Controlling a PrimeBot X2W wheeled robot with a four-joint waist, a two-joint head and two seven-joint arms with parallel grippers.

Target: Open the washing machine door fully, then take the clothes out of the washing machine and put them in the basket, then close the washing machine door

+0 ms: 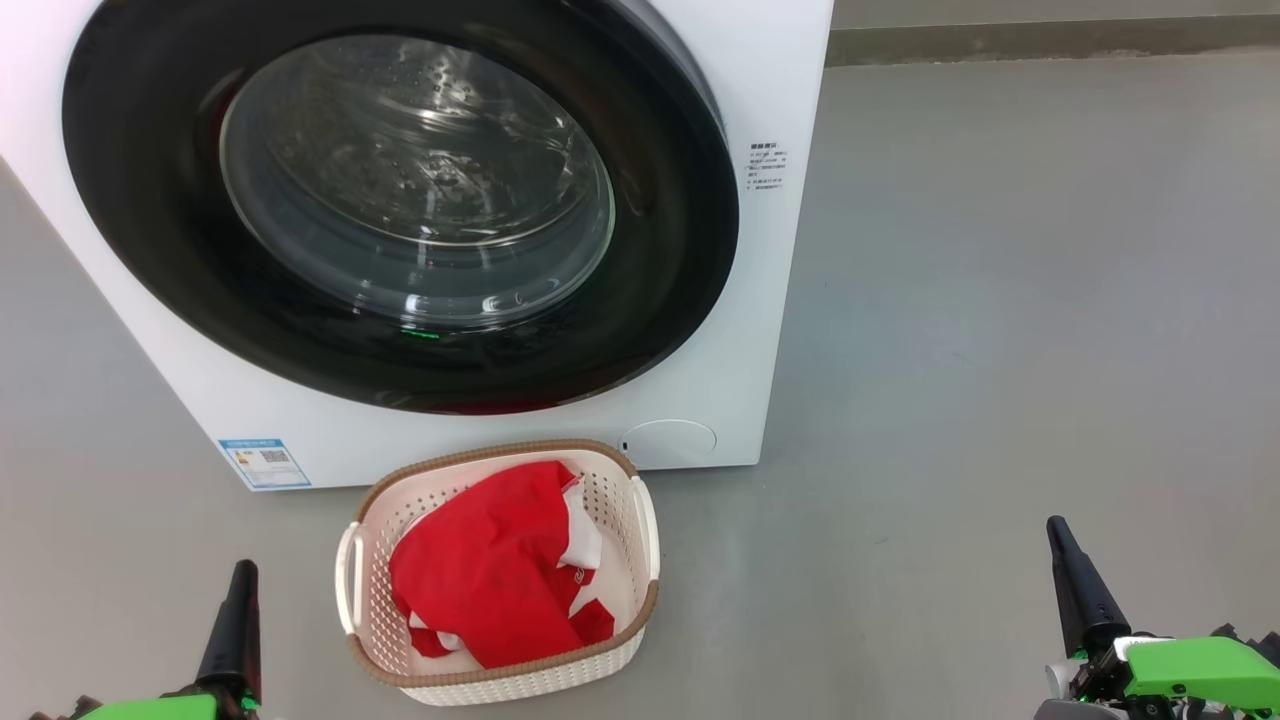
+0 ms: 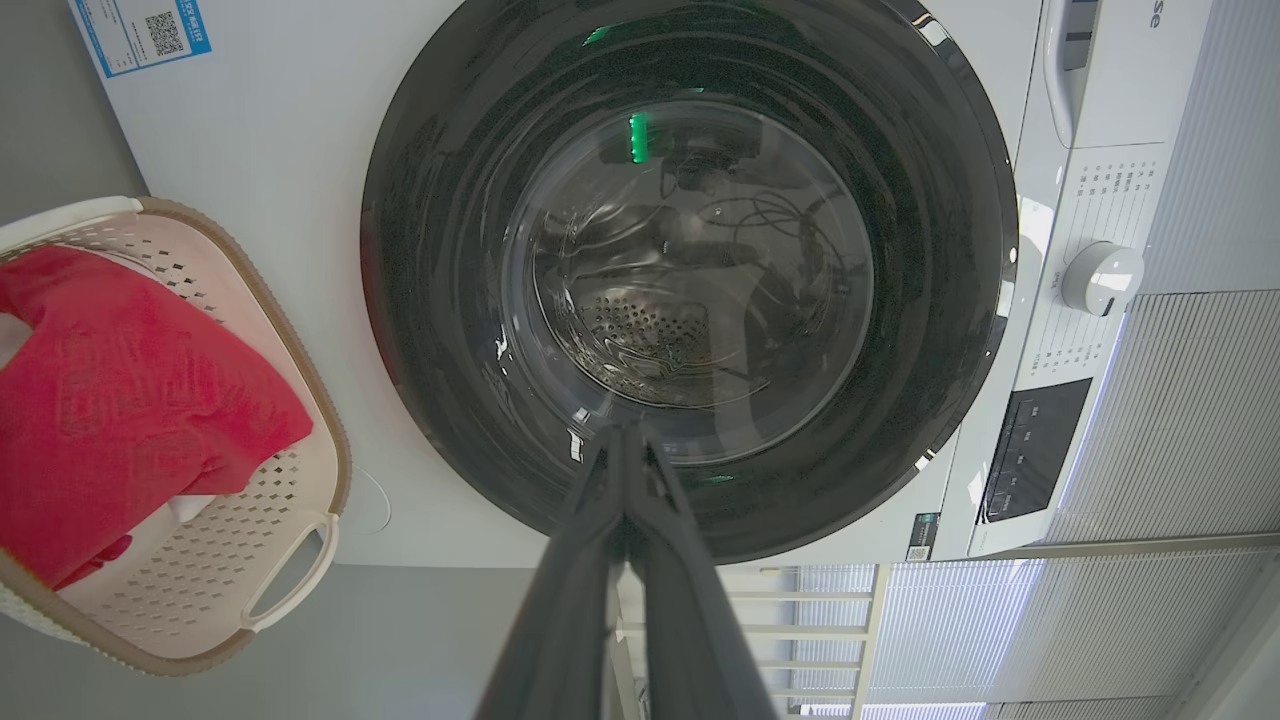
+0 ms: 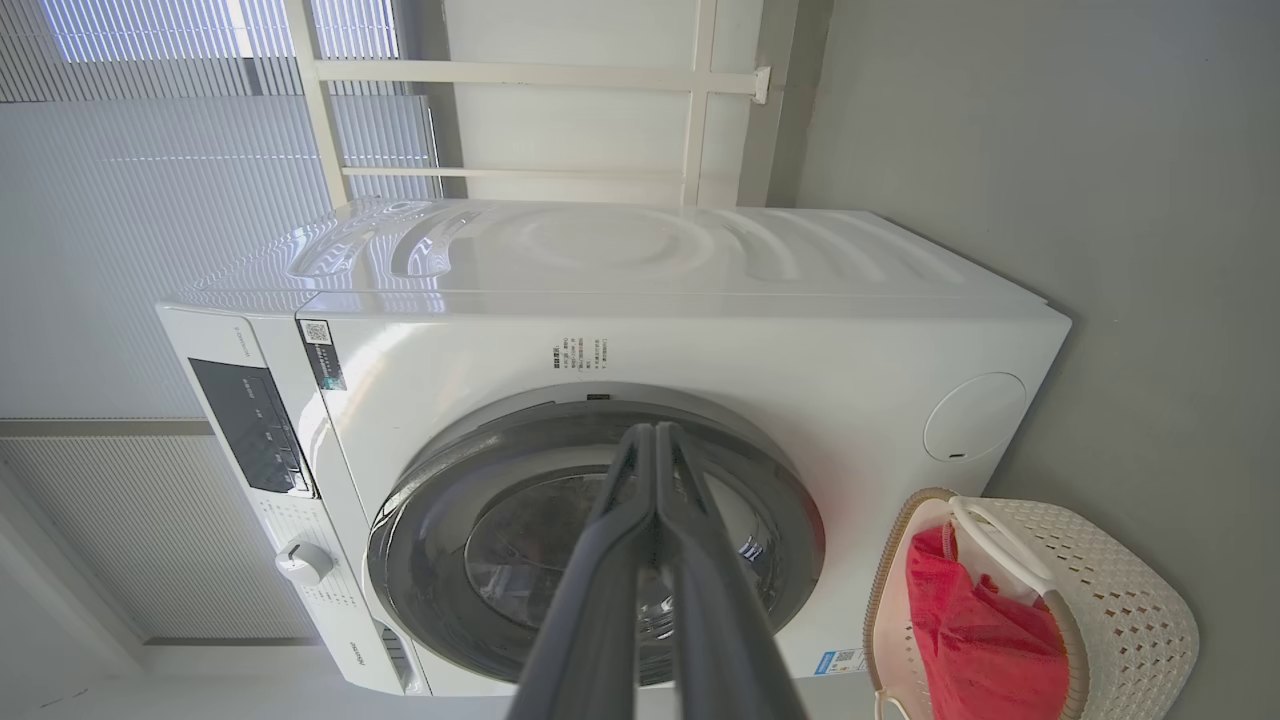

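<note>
Washing machine door (image 1: 415, 190) looks seated flat against the front of the washing machine (image 1: 775, 300) in the head view, with its black rim flush as far as I can judge. The clothes (image 1: 490, 580) lie red in the basket (image 1: 520, 690), which stands on the floor just in front of the machine. So the closing step reads as all but done. Left pincer (image 1: 243, 575) and right pincer (image 1: 1060, 535) sit low at either side, each with its fingers pressed together on nothing, well apart from door and basket.

In the left wrist view, the left pincer's two fingers meet at the tips and point at the lower part of the glass without touching it. Behind the glass is bare perforated drum (no red inside that I can make out).

In the right wrist view, the right pincer is likewise closed and empty, aimed at the door's rim. Whether the latch has caught, I cannot tell. To finish well, I'd press the closed tips squarely on the black rim opposite the hinge, never on the bulging glass. I'd push straight in and keep the arm clear of the basket.
</note>
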